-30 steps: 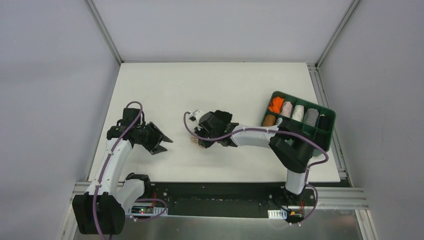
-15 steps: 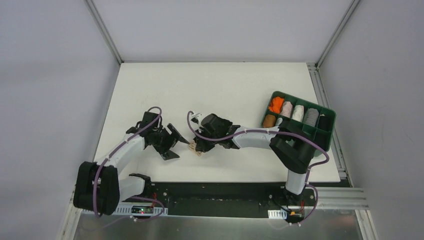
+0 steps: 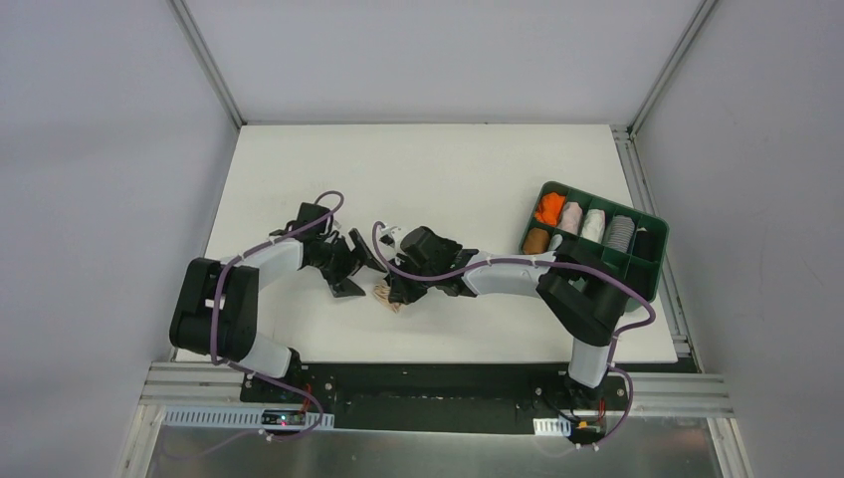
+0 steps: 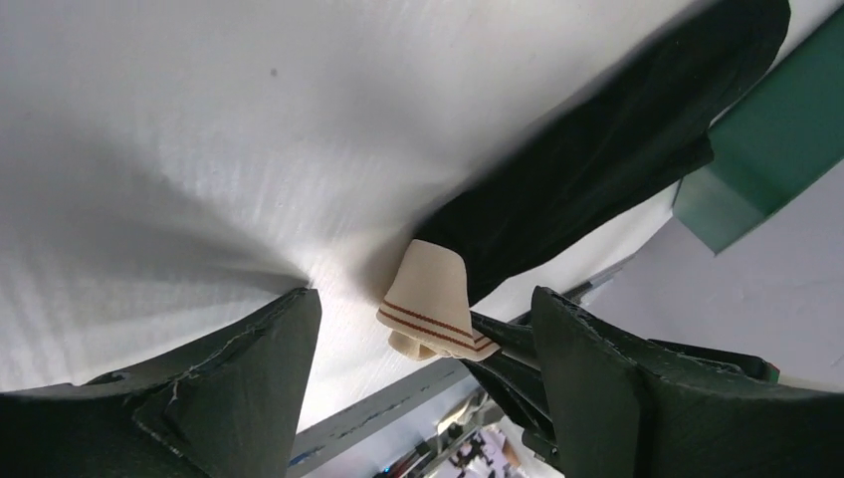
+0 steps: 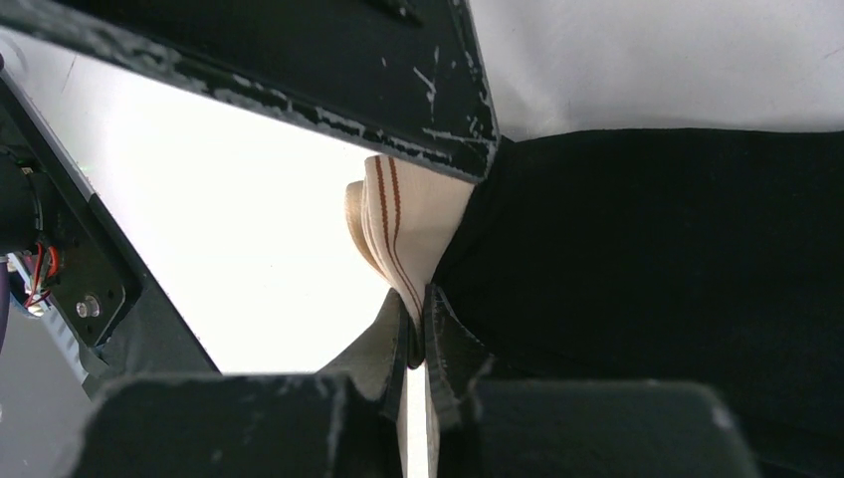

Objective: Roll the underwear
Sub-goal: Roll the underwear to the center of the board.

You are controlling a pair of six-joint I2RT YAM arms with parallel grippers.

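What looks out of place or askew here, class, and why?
The underwear is bunched rather than flat: the right gripper pinches it in shut jaws, and the folded beige waistband pokes out. The green tray sits askew on the table. Nothing looks spilled or damaged.

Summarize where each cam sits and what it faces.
Top external: above and behind, looking down on table, left gripper, right gripper.
Left wrist: low over table, facing underwear; its open fingers show.
Right wrist: close on waistband, its fingers shut on it.
Shared: wrist views both show the striped waistband.
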